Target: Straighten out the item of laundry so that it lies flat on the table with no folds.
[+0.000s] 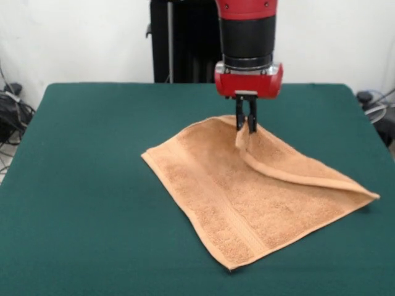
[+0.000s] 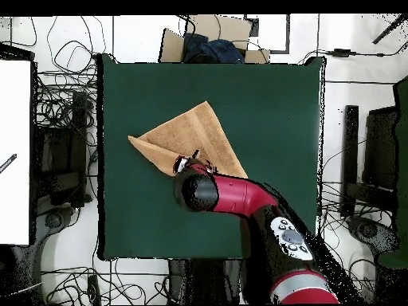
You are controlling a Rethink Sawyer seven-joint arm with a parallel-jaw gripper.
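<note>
A: Where does your towel (image 1: 247, 191) sit right now?

B: Just right of centre in the front view, on the table (image 1: 80, 185), turned like a diamond. In the overhead view it lies upper left of the middle, partly under the arm.

A: And what is your gripper (image 1: 245, 126) doing?

B: It hangs straight down over the towel's upper corner. The fingers are drawn narrow and pinch a bit of cloth, which rises to a small peak between them.

A: Why is that edge doubled over?

B: You can see a flap folded back along the towel's upper right side, running from the pinched corner down to the point at the frame's right. The gripper holds the flap's end, so I judge you are set to peel it open.

A: So what would you have to watch?

B: My guess is that you must carry the corner away from the towel's middle, toward the upper right of the front view, keeping low. If you lift too high, the whole towel may drag or bunch. The rest already lies flat, border band showing along the lower left edge.
</note>
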